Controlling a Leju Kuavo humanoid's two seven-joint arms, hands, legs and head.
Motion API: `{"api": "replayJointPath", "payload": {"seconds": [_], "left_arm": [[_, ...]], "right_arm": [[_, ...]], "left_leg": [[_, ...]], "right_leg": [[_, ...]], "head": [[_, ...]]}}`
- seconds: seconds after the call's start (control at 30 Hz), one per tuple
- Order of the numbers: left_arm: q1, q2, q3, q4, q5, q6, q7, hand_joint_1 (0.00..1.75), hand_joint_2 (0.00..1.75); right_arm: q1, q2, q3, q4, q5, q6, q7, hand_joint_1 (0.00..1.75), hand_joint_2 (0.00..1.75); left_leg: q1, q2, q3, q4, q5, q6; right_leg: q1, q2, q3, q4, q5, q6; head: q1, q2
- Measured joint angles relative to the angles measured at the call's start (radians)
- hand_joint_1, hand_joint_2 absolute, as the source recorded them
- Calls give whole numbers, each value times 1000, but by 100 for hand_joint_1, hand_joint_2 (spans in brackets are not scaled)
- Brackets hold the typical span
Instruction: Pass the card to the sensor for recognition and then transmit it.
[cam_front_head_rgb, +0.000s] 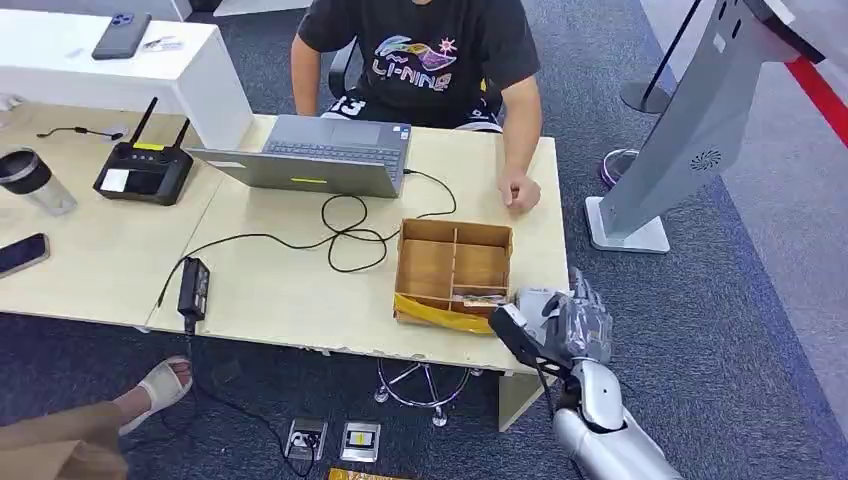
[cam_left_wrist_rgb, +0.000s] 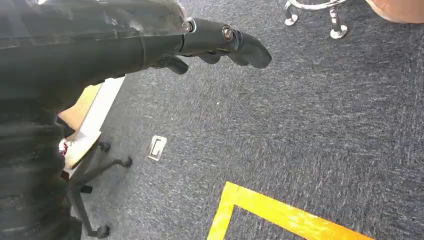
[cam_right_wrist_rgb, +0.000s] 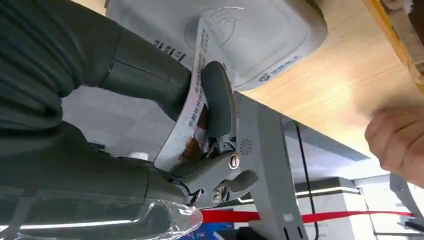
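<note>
At lower right of the head view, the right hand (cam_front_head_rgb: 572, 325) hovered at the desk (cam_front_head_rgb: 300, 290) corner beside the divided cardboard box (cam_front_head_rgb: 452, 272), whose front compartment held a few flat items too small to identify. The right wrist view revealed more: the thumb (cam_right_wrist_rgb: 218, 100) pinned a printed card (cam_right_wrist_rgb: 194, 107) against the fingers, over the white card reader (cam_right_wrist_rgb: 250, 35). The left hand (cam_left_wrist_rgb: 220, 47) hung above blue carpet (cam_left_wrist_rgb: 300, 130), fingers curled in around nothing.
</note>
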Motion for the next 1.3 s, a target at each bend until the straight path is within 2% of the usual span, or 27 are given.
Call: {"api": "replayJointPath", "payload": {"seconds": [0.33, 0.73, 1.0, 1.2, 1.3], "left_arm": [[0, -4, 0, -6, 8, 0, 0, 0, 175], [1, -5, 0, -11, 16, 0, 2, 0, 175], [1, -5, 0, -13, -21, 0, 20, 0, 175], [0, -5, -3, -13, -35, 0, 20, 0, 175], [0, -4, -3, -10, -36, 0, 20, 0, 175]], "right_arm": [[-5, 4, -1, -23, 37, -18, -4, 175, 175], [-37, -1, -14, -337, 193, 68, 36, 175, 175], [-124, 2, -3, -555, 232, 101, 33, 175, 175], [-226, 36, 18, -576, 246, 162, 41, 175, 175], [-282, 66, 36, -546, 255, 181, 47, 175, 175]], "left_leg": [[0, 0, 0, 0, 0, 0], [0, 0, -1, 0, 0, 0], [0, 0, -1, 0, 0, 0], [0, 0, -1, 0, 0, 0], [0, 0, -1, 0, 0, 0]], "right_leg": [[0, 0, 0, 0, 0, 0], [0, 0, 0, 0, 0, 0], [0, 0, 0, 0, 1, 0], [0, 0, 0, 1, 1, 0], [0, 0, 0, 1, 1, 0]], "head": [[0, 0], [0, 0], [0, 0], [0, 0], [0, 0]]}}
